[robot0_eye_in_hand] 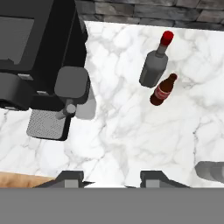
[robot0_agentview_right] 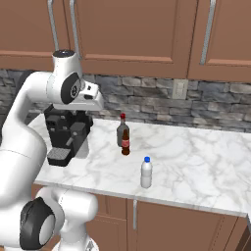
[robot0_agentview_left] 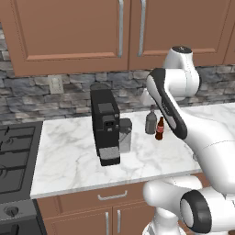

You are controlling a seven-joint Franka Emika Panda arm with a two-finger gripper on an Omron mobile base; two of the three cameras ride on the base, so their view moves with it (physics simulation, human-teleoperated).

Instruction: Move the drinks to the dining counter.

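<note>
Three drinks stand on the marble worktop (robot0_agentview_right: 196,157). The squat grey bottle with a red cap (robot0_eye_in_hand: 154,68) (robot0_agentview_left: 150,123) (robot0_agentview_right: 122,131) is farthest back. The slim cola bottle (robot0_eye_in_hand: 162,91) (robot0_agentview_left: 159,129) (robot0_agentview_right: 125,143) stands just in front of it. Nearer the front edge stands the clear bottle with a blue cap (robot0_agentview_right: 146,173). My gripper (robot0_eye_in_hand: 113,179) hovers above the worktop, left of the bottles and beside the coffee machine. Its fingers are apart with nothing between them. The dining counter is out of view.
A black coffee machine (robot0_agentview_left: 106,126) (robot0_agentview_right: 66,130) (robot0_eye_in_hand: 39,57) stands on the worktop left of the bottles. A dark stove (robot0_agentview_left: 13,156) lies at the far left. Brown wall cupboards (robot0_agentview_left: 69,32) hang above the stone backsplash (robot0_agentview_right: 147,95).
</note>
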